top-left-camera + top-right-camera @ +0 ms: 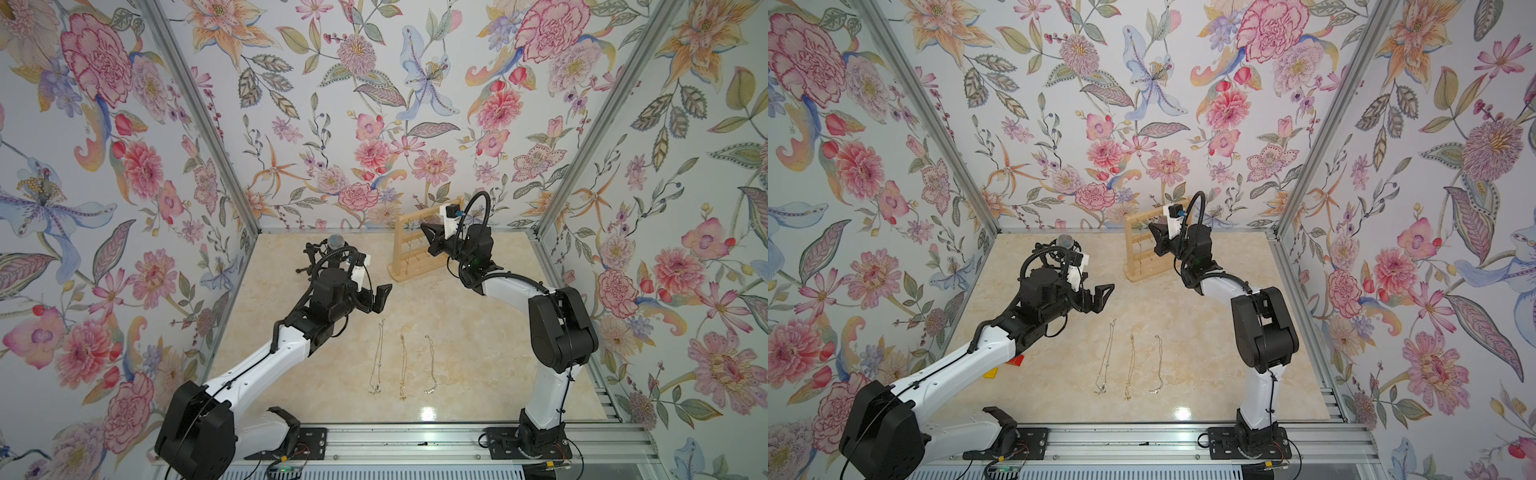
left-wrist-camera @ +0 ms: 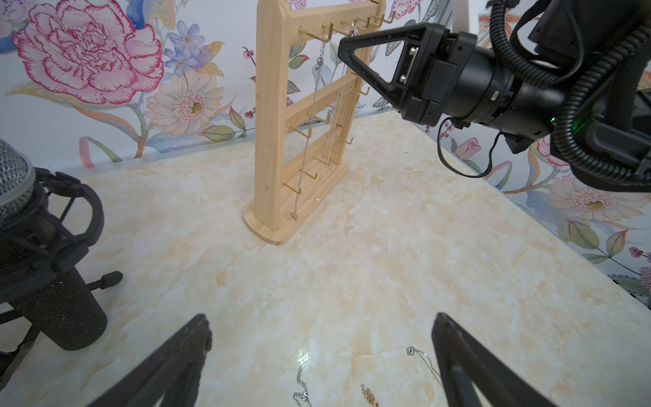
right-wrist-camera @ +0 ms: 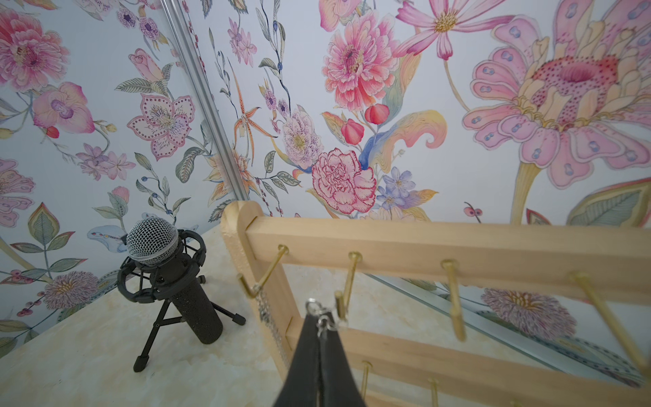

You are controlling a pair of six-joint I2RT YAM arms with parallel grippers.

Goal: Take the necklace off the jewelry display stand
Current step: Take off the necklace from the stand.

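The jewelry display stand [image 1: 409,249] [image 1: 1138,253] is a pale wooden rack with gold hooks at the back of the table. My right gripper [image 3: 318,317] [image 1: 423,227] is at its top crossbar, shut on the silver clasp of a necklace [image 3: 311,306] beside the second hook. That necklace's chain [image 2: 339,102] hangs down the rack. A second silver chain [image 3: 264,310] hangs from the first hook. My left gripper [image 2: 321,317] [image 1: 383,297] is open and holds nothing, above the table's middle, well away from the stand [image 2: 271,141].
Three necklaces lie side by side near the front: silver [image 1: 378,357], gold [image 1: 403,365], silver [image 1: 431,365]. A black microphone on a tripod [image 1: 332,249] [image 3: 169,275] stands at the back left. Floral walls enclose three sides. Small red and yellow pieces [image 1: 1016,360] lie under the left arm.
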